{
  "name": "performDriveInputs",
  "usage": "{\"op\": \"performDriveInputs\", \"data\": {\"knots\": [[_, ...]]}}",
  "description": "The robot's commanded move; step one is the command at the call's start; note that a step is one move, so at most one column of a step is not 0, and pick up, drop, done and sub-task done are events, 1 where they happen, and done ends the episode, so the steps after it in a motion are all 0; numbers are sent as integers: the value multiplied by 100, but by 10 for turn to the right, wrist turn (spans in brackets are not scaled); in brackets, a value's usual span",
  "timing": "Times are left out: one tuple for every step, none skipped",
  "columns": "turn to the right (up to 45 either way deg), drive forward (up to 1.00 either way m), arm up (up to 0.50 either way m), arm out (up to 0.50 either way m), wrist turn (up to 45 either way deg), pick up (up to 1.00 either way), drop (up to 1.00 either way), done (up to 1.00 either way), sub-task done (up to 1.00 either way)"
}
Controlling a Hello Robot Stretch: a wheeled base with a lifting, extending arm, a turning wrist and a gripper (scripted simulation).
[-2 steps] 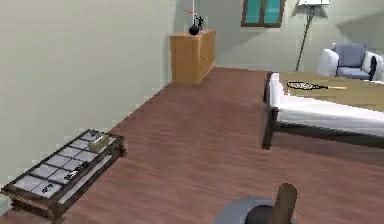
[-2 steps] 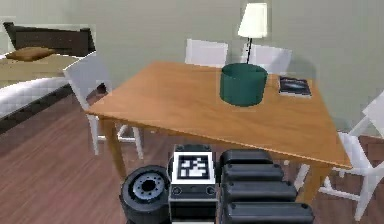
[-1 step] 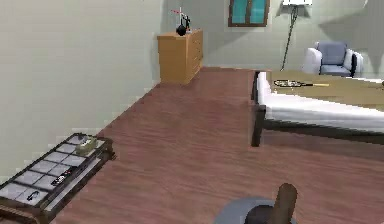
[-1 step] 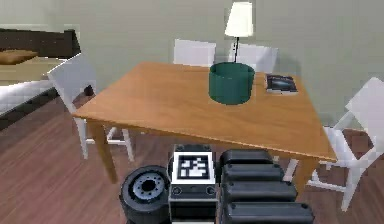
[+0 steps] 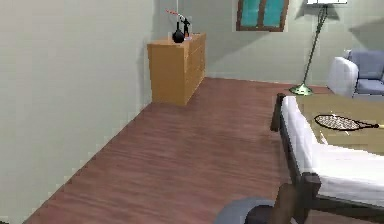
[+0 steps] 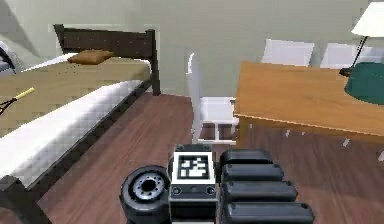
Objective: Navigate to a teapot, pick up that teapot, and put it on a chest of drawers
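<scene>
**Wood chest of drawers (image 5: 178,70) ahead: approach and verify**

Chest stands against the wall, well beyond the bed (image 5: 335,155). Dark rounded thing (image 5: 179,36) sits on its top, about midway between the side edges. It may be a vase, but it is too small to confirm. Judgement: drive up the bare floor (image 5: 150,160), keep clear of the bed's corner post, then park with the arm side to the chest. No fingers show in the arm side view; cannot tell their state or load.

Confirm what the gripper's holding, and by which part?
Cannot tell. The gripper's fingers do not show in the arm side view, so no hold can be read.
</scene>
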Motion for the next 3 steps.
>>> {"op": "performDriveInputs", "data": {"knots": [[0, 80, 0, 0, 0, 0, 0, 0, 0], [120, 0, 0, 0, 0, 0, 0, 0, 0], [0, 100, 0, 0, 0, 0, 0, 0, 0]]}}
